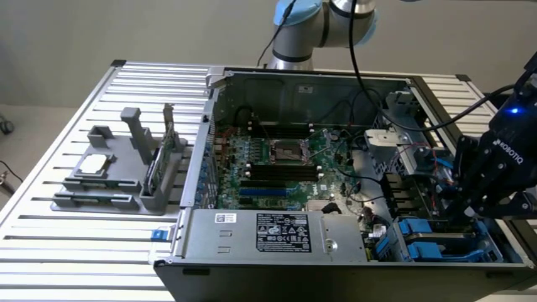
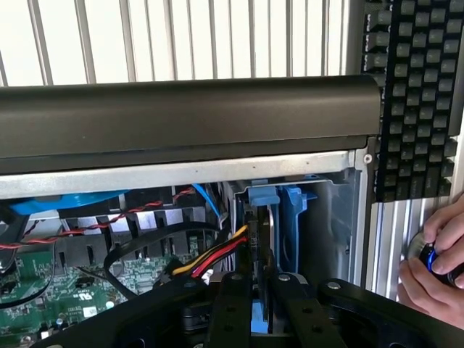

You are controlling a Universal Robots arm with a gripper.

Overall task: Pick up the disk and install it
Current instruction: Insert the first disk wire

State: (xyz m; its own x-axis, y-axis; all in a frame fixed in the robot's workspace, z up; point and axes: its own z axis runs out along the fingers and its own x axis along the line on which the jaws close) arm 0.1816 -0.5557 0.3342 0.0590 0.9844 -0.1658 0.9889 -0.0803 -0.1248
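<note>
Viewing: I see an open computer case point(image 1: 336, 182) lying on a slatted metal table point(image 1: 75, 113), with the arm point(image 1: 323, 25) reaching over it from behind.
Gripper position: I find the gripper point(image 1: 495, 182) low at the exterior view's right, over the drive bays at the case's front corner.
Fingers: in the wrist view I see the gripper point(image 2: 259, 308) with its two black fingers point(image 2: 230, 304) drawn close together, clamped on the upper edge of the disk.
Disk: I see the disk point(image 2: 261, 239) standing on edge between the fingers, a dark slab with its blue carrier point(image 2: 290, 217) beside it, partly down inside a grey metal bay point(image 2: 330, 225).
How deep it sits: I cannot tell.
Cables: a bundle of red, yellow and black wires point(image 2: 210, 257) runs just beside the disk.
Motherboard: the green board point(image 1: 281, 167) lies in the middle of the case.
Power supply: a silver box with a label point(image 1: 281, 233) sits at the case's near edge.
Parts stand: a grey holder point(image 1: 117, 170) rests on the table at the exterior view's left, well apart from the case.
Person: a hand point(image 2: 435, 261) rests on a small round object beside the case, below a black keyboard point(image 2: 417, 94).
</note>
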